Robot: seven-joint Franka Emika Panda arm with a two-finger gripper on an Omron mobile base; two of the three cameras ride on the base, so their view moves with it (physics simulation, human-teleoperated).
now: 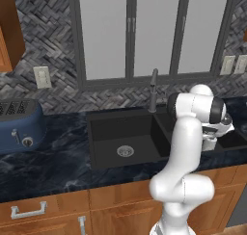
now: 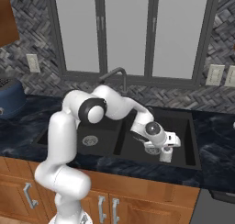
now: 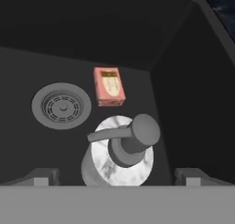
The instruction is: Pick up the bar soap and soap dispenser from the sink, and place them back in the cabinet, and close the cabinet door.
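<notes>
Black sink (image 3: 183,81), pink bar soap (image 3: 109,86) (flat)

A home kitchen is showing here: a black double-basin sink (image 1: 103,133) with a dark curved faucet (image 1: 153,89) is sitting in a dark marbled tabletop (image 1: 43,162). Wood base cabinets (image 1: 116,205) are running below, a blue toaster (image 1: 20,125) is standing left, and grey-framed windows (image 1: 130,32) are rising behind.

The arm (image 2: 110,109) reaches forward and down, fingers (image 3: 43,177) spread wide.
</notes>
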